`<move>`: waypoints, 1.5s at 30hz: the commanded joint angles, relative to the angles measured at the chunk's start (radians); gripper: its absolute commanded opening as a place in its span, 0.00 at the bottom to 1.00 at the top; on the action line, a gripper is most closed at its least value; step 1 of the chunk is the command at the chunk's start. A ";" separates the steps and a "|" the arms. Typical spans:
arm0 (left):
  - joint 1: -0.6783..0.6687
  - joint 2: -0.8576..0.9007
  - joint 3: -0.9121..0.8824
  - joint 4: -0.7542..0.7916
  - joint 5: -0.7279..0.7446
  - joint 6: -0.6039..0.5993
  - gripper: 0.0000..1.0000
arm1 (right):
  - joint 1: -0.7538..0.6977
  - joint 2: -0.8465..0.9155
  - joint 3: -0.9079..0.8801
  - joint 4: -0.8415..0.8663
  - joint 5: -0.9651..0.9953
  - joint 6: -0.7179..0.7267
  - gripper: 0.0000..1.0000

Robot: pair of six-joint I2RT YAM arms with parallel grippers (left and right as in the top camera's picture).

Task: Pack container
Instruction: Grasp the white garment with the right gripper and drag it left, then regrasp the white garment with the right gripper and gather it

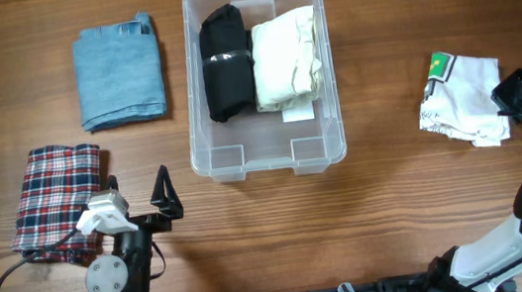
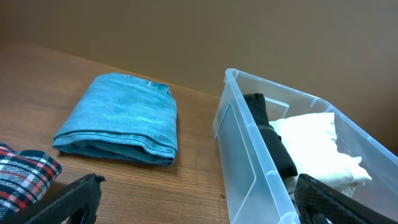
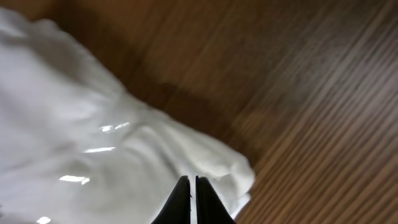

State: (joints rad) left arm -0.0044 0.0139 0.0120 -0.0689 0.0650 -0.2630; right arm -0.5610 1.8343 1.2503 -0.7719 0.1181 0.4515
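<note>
On the far middle of the wooden table point(image 1: 399, 209), the container point(image 1: 251, 142) is sitting with its long sides running away from the arms. It is showing as a clear, see-through rectangular bin with a rounded rim, and the wood grain is reading straight through its bare base. Two small moulded steps are standing out along its near wall. A black folded garment point(image 1: 225, 61) is lying in its left half and a cream folded garment point(image 1: 285, 58) is lying just beside it in the right half, the two touching. A white label point(image 1: 299, 113) is peeking out from under the near edge of the cream one.

A folded blue denim piece point(image 1: 118, 74) is resting to the left of the bin, apart from it. A red plaid cloth point(image 1: 56, 196) is lying at the near left, beside the left arm.

The left gripper point(image 2: 199, 186) is hanging with its fingers spread wide and holding nothing, facing the denim and the bin's left wall.

The right gripper point(image 3: 193, 186) is sitting with its fingers pressed together at the right edge of a crumpled white garment point(image 1: 465, 101); whether it is pinching any cloth cannot be told.
</note>
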 commanded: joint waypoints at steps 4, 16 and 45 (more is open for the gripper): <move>0.007 -0.007 -0.006 -0.003 -0.013 0.021 1.00 | 0.000 0.084 -0.007 0.021 0.060 0.019 0.04; 0.007 -0.007 -0.006 -0.003 -0.013 0.021 1.00 | 0.068 0.130 -0.007 0.043 -0.201 -0.004 0.04; 0.007 -0.007 -0.006 -0.003 -0.013 0.021 1.00 | 0.154 0.044 0.109 0.115 -0.460 -0.192 0.93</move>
State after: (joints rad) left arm -0.0044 0.0139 0.0120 -0.0689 0.0650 -0.2630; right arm -0.4057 1.9060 1.3380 -0.6518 -0.2657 0.2886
